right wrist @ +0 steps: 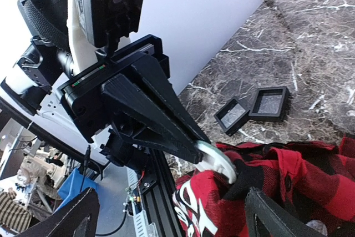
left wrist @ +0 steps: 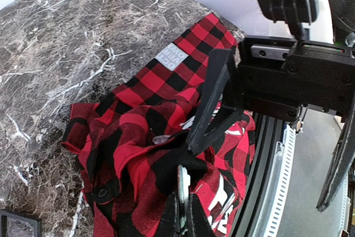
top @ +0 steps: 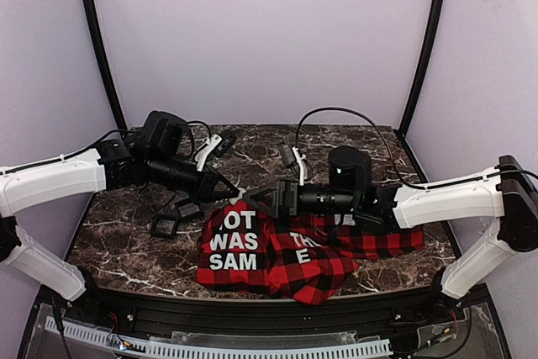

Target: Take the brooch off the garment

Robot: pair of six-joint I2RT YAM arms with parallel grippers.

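Note:
The red-and-black plaid garment [top: 277, 254] lies bunched at the table's front middle, with white letters facing up. It also shows in the left wrist view [left wrist: 144, 98] and the right wrist view [right wrist: 310, 176]. My left gripper [left wrist: 182, 220] is shut on the rim of the small pale round brooch [left wrist: 183, 184], which still sits against a lifted black fold. The brooch [right wrist: 217, 162] shows at the left gripper's tips [right wrist: 197, 148]. My right gripper [right wrist: 166, 203] is open wide, and one finger [left wrist: 213, 98] presses on the cloth beside the brooch. Both grippers meet over the garment's top left [top: 248, 197].
Two small black square frames [right wrist: 232, 116] [right wrist: 270, 104] lie on the marble to the left of the garment, seen also in the top view [top: 164, 224]. The black front rail [top: 269, 317] runs just below the garment. Purple walls close in the sides and back.

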